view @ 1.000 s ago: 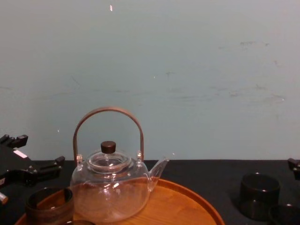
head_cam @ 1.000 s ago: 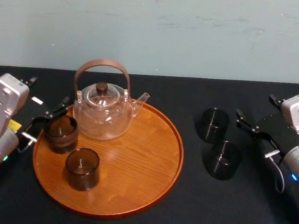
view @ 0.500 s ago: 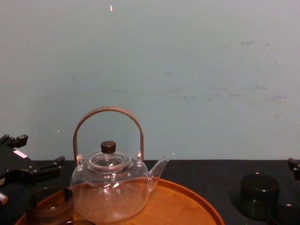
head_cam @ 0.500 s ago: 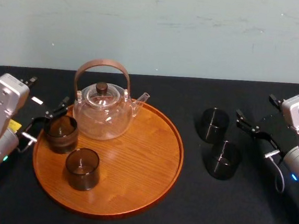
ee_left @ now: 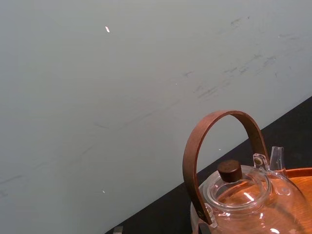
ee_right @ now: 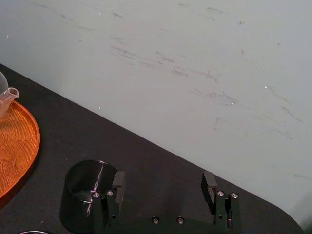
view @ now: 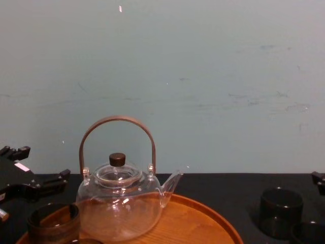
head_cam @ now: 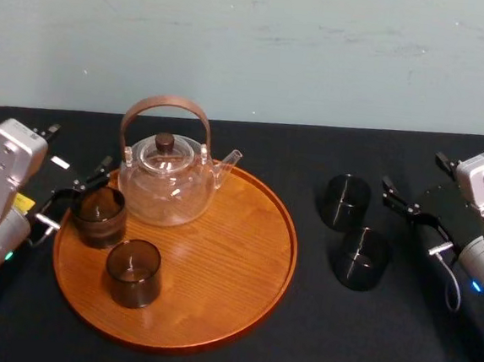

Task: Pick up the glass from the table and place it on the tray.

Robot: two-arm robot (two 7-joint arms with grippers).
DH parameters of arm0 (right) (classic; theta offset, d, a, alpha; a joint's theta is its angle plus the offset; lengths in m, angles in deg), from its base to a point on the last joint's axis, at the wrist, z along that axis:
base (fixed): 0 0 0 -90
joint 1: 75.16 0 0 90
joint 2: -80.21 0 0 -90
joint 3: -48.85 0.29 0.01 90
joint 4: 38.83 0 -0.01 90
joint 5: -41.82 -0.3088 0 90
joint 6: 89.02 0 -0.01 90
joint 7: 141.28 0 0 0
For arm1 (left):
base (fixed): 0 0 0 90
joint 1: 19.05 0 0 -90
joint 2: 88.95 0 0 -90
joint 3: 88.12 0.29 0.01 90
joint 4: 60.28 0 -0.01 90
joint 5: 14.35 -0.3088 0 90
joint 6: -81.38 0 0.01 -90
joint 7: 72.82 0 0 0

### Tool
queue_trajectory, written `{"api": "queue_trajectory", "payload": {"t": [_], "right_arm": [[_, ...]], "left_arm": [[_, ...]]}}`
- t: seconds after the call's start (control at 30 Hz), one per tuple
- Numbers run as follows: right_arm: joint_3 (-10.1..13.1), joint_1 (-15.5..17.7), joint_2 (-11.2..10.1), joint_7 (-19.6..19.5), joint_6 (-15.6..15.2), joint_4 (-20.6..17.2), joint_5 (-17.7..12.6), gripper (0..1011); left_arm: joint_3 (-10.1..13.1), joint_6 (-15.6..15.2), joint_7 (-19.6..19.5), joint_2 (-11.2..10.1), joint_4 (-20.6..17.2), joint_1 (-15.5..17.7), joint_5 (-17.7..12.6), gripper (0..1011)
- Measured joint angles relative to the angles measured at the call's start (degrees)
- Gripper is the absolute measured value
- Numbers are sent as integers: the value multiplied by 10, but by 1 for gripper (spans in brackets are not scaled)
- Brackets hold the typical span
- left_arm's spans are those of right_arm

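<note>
On the black bench point(head_cam: 338, 342), right of the tray point(head_cam: 227, 256), stand the upper glass point(head_cam: 346, 201) and the lower glass point(head_cam: 362, 258). The right tool point(head_cam: 414, 172), near the right edge, is spread wide just beside them. The left tool point(head_cam: 79, 151), far left, is spread too.

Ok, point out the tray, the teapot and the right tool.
tray point(head_cam: 235, 257), head view, bare wood to the right of the teapot.
teapot point(head_cam: 163, 193), head view, its clear glass body.
right tool point(ee_right: 163, 181), right wrist view, midway between its open fingertips.
</note>
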State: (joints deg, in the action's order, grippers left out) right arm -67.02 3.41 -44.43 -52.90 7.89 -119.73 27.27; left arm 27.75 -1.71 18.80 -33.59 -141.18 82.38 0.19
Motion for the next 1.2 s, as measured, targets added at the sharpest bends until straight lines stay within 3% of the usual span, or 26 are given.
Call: {"api": "queue_trajectory", "payload": {"t": [0.27,0.5,0.8,1.2], "right_arm": [[8,9,-5,25,5,-6,-10,1002],[23,48,-28,63,17,-46,-29,1002],[46,121,-55,69,28,-113,-32,1002],[63,172,-64,103,36,-145,-58,1002]], "left_arm": [[0,0,0,0,0,0,0,1001],[0,0,0,0,0,0,0,1001],[0,0,0,0,0,0,0,1002],[0,0,0,0,0,0,0,1001]]}}
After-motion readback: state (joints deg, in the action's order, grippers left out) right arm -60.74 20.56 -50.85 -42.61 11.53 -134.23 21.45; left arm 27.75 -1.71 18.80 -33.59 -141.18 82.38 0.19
